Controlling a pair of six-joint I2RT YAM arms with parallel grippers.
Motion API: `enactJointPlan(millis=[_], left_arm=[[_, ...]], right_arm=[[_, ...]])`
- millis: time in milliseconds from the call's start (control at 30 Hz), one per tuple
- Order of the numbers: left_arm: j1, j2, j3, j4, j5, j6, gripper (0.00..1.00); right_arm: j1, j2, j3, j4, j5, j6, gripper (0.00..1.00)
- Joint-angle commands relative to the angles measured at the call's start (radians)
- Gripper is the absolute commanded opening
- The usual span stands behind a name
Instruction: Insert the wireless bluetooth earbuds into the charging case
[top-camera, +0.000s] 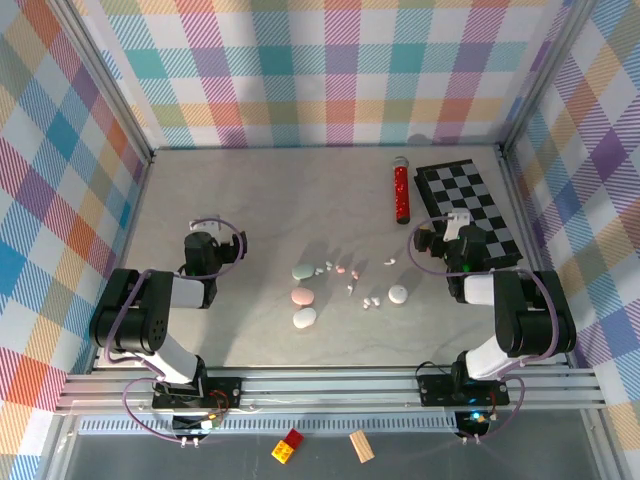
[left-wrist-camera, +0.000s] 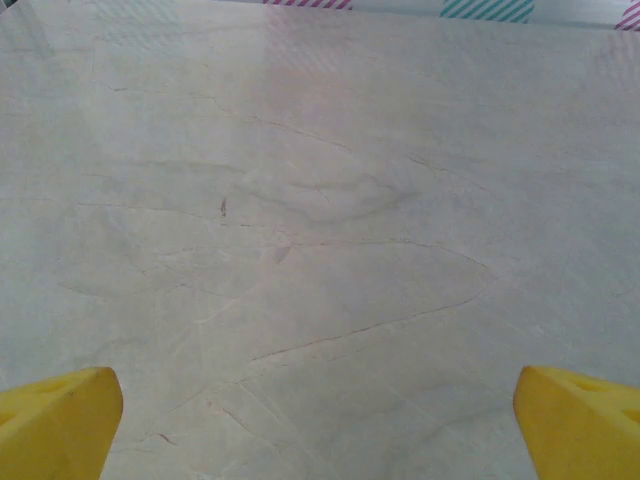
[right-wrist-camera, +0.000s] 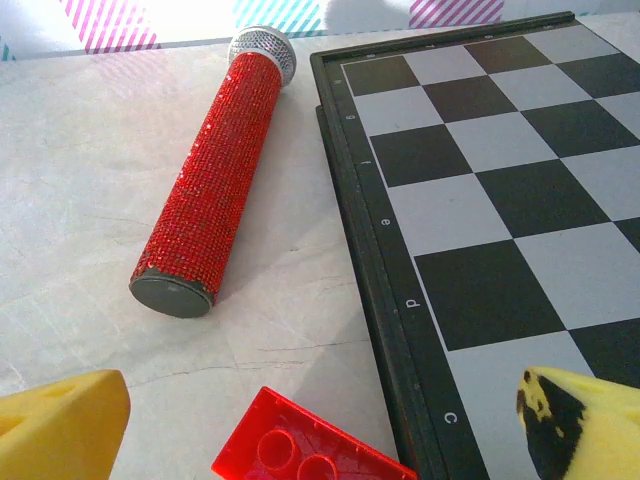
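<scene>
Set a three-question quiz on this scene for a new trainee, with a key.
1. True or false: the red microphone lies on the chessboard.
2. In the top view, how many cases form the column left of the earbuds? A) two B) three C) five
3. Fill in: the left gripper and right gripper are both ___, holding nothing.
Key: 1 false, it lies beside the board; 2 B; 3 open.
</scene>
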Motion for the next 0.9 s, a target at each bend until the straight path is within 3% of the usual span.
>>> enactJointPlan(millis=[0, 633, 867], left_arm=[[-0.005, 0.001, 0.008, 0.008, -0.004, 0.011, 1.00], [-0.005, 0.000, 0.005, 0.010, -0.003, 0.011, 1.00], [-0.007, -0.012, 0.017, -0.021, -0.007, 0.015, 1.00]], right_arm=[[0.003, -0.001, -0.005, 0.019, -0.016, -0.003, 0.99], [0.003, -0.003, -0.008, 0.022, -0.016, -0.003, 0.99], [0.004, -0.053, 0.017, -0.061, 0.000, 0.004, 0.99]])
